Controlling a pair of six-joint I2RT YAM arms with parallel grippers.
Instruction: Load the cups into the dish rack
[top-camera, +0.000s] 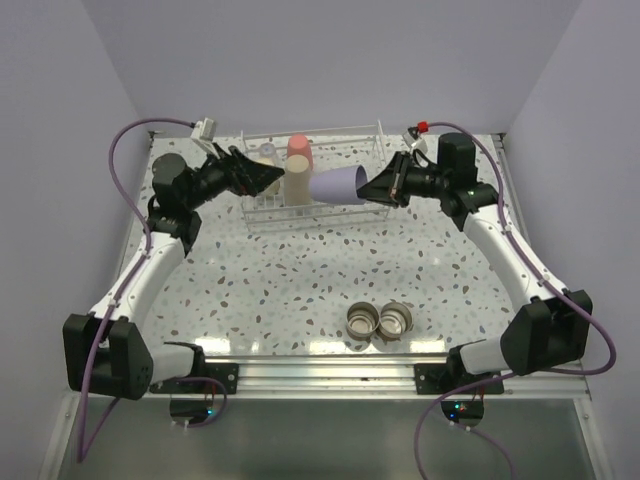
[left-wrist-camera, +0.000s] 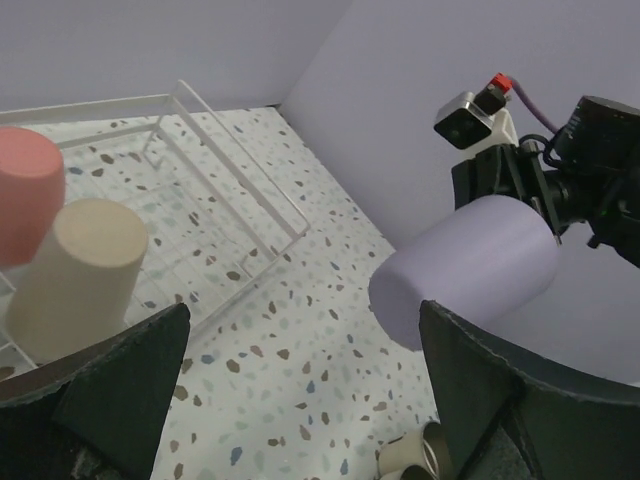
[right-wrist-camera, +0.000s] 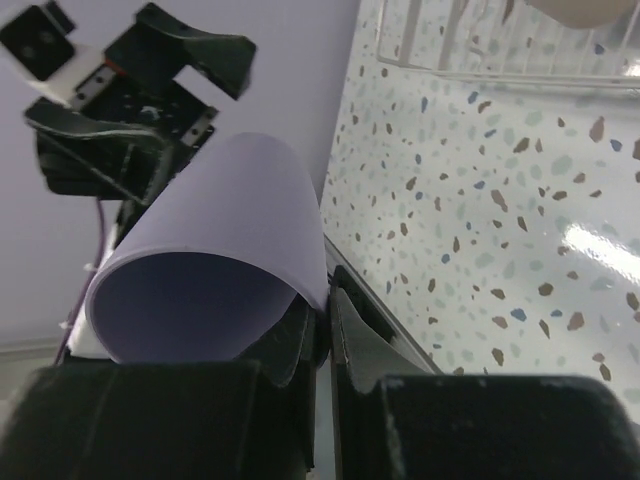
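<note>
Holding lavender cup (top-camera: 338, 186) sideways at dish rack (top-camera: 320, 218), ready to load | right gripper (top-camera: 374, 187) pinching its rim | left gripper (top-camera: 268, 175) spread, empty

The rack (top-camera: 340, 129) stands at the far side of the table (top-camera: 300, 280). The red cup (top-camera: 299, 148) and beige cup (top-camera: 297, 180) block its left part. The left gripper (top-camera: 272, 176), jaws spread wide, crowds the rack's left end. The right part is bare wire, with the lavender cup (top-camera: 337, 186) above it, held sideways by the right gripper (top-camera: 378, 186). Mid-table is open. Two steel cups (top-camera: 380, 321) sit side by side near the front edge.
</note>
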